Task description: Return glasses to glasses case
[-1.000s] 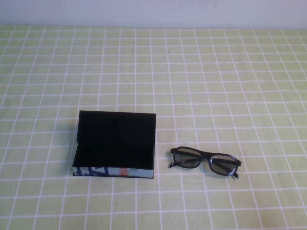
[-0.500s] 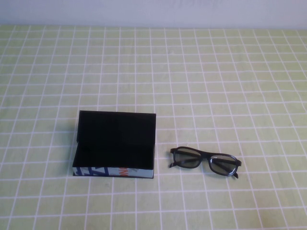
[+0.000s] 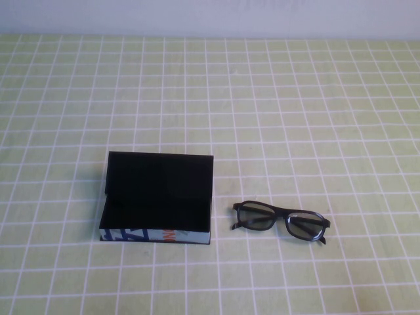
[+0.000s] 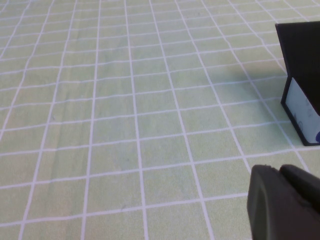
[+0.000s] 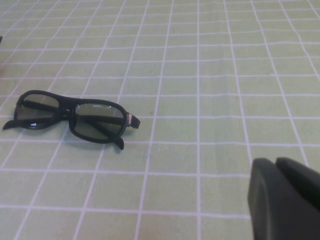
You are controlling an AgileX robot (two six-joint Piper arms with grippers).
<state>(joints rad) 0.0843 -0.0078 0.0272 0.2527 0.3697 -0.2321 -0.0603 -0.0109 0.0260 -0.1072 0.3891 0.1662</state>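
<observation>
The black glasses (image 3: pixel 281 222) lie folded on the green checked cloth, just right of the glasses case (image 3: pixel 157 197). The case is a black box standing open, lid raised at the back, empty black lining showing, its white printed front facing me. Neither arm shows in the high view. My left gripper (image 4: pixel 281 171) is shut and empty, low over the cloth, left of the case (image 4: pixel 302 70) and well apart from it. My right gripper (image 5: pixel 276 162) is shut and empty, to the right of the glasses (image 5: pixel 75 118) with a gap between.
The green cloth with a white grid (image 3: pixel 275 111) covers the whole table up to a pale wall (image 3: pixel 210 16) at the back. Nothing else stands on it.
</observation>
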